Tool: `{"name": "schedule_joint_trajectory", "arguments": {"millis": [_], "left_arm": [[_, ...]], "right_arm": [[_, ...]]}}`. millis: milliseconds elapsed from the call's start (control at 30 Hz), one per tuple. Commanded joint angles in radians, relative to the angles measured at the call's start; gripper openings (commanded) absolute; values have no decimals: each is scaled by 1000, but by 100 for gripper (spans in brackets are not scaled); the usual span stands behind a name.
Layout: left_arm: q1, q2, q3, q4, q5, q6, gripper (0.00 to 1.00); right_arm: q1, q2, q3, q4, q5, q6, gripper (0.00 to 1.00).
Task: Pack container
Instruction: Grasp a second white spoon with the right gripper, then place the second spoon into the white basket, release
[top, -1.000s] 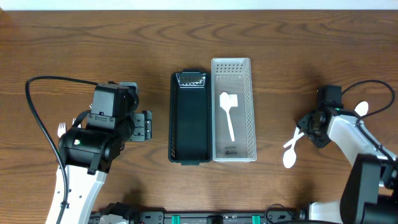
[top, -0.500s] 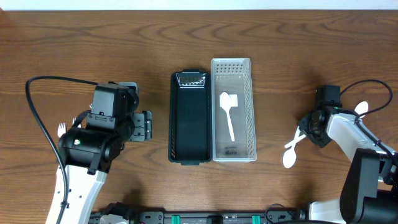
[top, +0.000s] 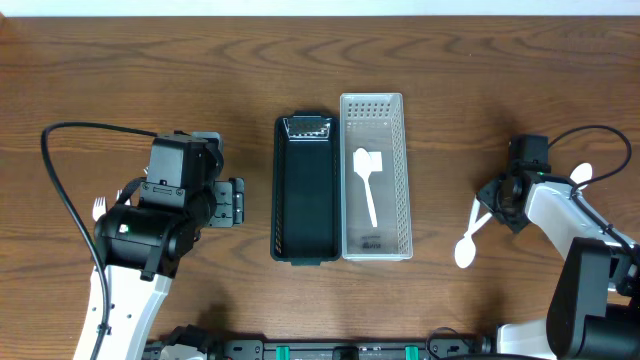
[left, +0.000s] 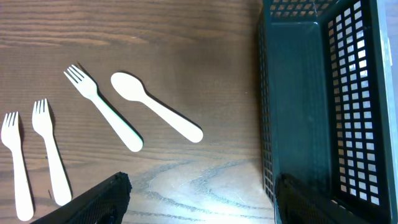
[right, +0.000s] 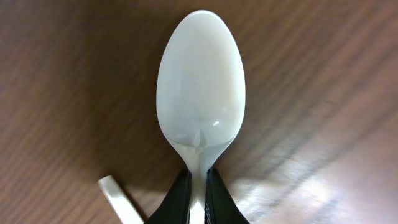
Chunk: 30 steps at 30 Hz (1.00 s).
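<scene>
A black mesh basket (top: 305, 190) and a clear white basket (top: 398, 180) stand side by side at the table's middle. A white utensil (top: 365, 185) lies in the clear basket. My right gripper (top: 492, 203) is shut on the handle of a white spoon (top: 466, 246), just over the table to the right of the baskets. In the right wrist view the jaws (right: 199, 190) pinch the spoon (right: 200, 81) below its bowl. My left gripper (top: 233, 203) is open and empty, left of the black basket (left: 311, 106); its fingers (left: 202, 199) straddle bare wood.
Three white forks (left: 102, 115), (left: 53, 155), (left: 15, 165) and a white spoon (left: 155, 112) lie on the table under the left arm. Another spoon (top: 582, 176) lies at the far right. A second white handle end (right: 115, 193) lies beside the held spoon.
My right gripper has moved down slightly and closed on the spoon. The left arm has not moved.
</scene>
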Motion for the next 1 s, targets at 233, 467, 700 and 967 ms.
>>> {"name": "schedule_joint_trajectory", "arguments": {"millis": [233,467,700,967], "left_arm": [[4,0,12,2,-8,-6,77],[4,0,12,2,-8,-6,77],[4,0,12,3,-8,-6,77],[4,0,12,3,-8,-6,77]], "right_arm": [[53,-128,248,-84,-161,-261,1],[267,-197,410,-163,-178,-528,1],[475,-172,422,-175,-172,-588,1],[535,18,422,-210,-174,-589,1]]}}
